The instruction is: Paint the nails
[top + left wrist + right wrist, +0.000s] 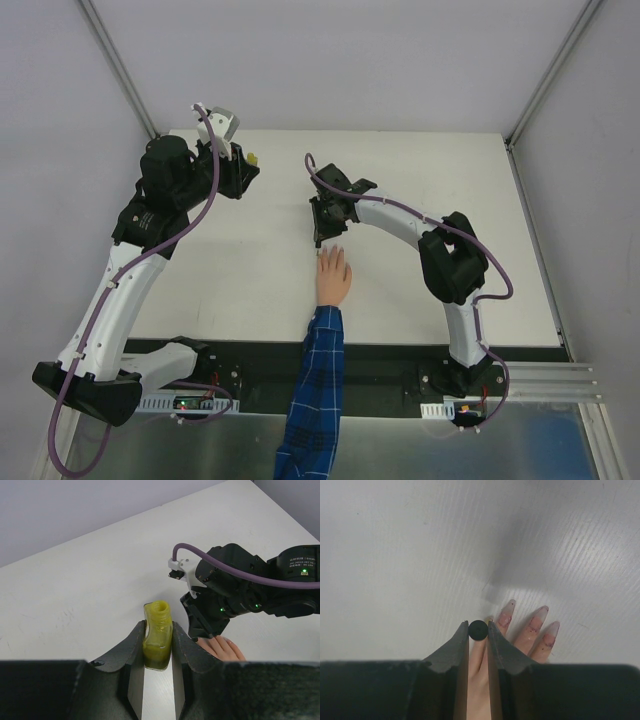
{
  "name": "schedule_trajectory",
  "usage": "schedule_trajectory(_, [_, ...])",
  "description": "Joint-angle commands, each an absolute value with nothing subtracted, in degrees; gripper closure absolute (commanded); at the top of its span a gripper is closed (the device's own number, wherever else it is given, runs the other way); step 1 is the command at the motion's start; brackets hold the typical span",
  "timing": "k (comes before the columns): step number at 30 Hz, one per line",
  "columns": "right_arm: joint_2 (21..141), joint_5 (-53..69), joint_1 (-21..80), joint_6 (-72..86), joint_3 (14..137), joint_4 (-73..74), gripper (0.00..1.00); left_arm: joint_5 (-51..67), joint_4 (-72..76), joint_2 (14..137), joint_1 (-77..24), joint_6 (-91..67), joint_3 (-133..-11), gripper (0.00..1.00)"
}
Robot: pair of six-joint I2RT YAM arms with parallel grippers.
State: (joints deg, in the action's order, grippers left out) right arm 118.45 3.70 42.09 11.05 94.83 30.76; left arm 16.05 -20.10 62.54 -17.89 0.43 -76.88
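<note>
Over mannequin hand (333, 275) nails (507, 611), I see right gripper (478, 626) pinching black round cap (478, 630); left gripper (158, 627) clamps polish bottle (158, 647).

Soft, even light comes from above. In the top view the white surface (250, 280) is bright, without glare, and the arms (118, 285) throw only faint shadows on it. In the right wrist view a broad grey shadow crosses the surface beyond the nails (540, 614), which are sharp; the fingers (452, 665) and the round black piece (478, 630) between them are dark, with little detail. In the left wrist view the bottle (157, 640) is sharp.
</note>
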Motion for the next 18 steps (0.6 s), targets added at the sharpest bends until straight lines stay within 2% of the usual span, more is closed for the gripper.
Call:
schedule_trajectory(1, [118.2,3.3,41.9,12.0,94.8,31.7,1.00,16.9,-19.2,61.0,-17.4,0.2,-76.6,1.00])
schedule_trajectory(18, [118.5,2.7,41.9,11.4,93.3,32.0,1.00,17.1,-19.2,61.1,-17.4,0.2,-76.8,1.00])
